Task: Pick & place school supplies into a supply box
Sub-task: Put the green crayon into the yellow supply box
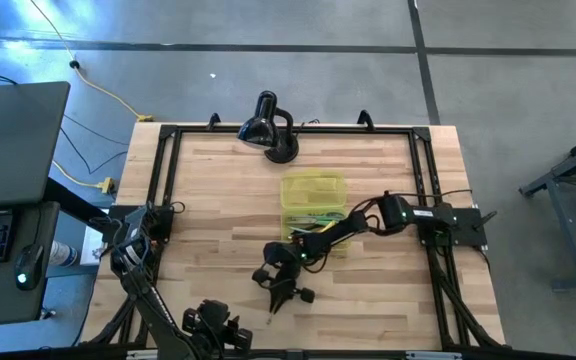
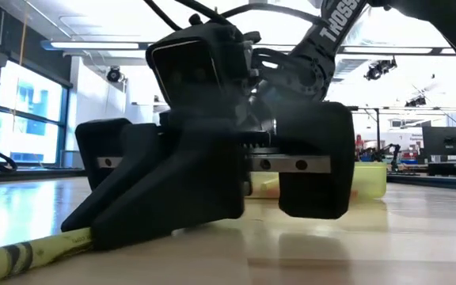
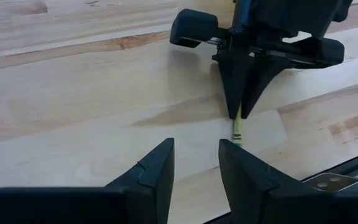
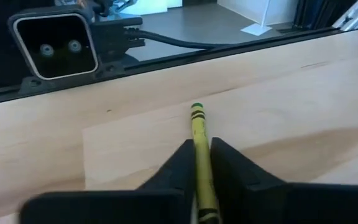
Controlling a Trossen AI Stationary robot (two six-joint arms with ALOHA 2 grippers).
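Near table's front edge, right gripper (image 4: 196, 163) pinching yellow crayon (image 4: 199, 140); arm lettered "TROSS".

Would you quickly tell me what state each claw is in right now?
Left claw: open, empty, low near the table's front edge.
Right claw: shut on the yellow-green crayon, which lies on the table.

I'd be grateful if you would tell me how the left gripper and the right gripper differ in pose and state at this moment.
The right gripper is down at the table with its fingers closed on a yellow-green crayon; the left gripper holds nothing, its fingers apart. The right gripper works in front of the supply box, while the left gripper waits at the table's near edge, facing it. Both have two dark fingers.
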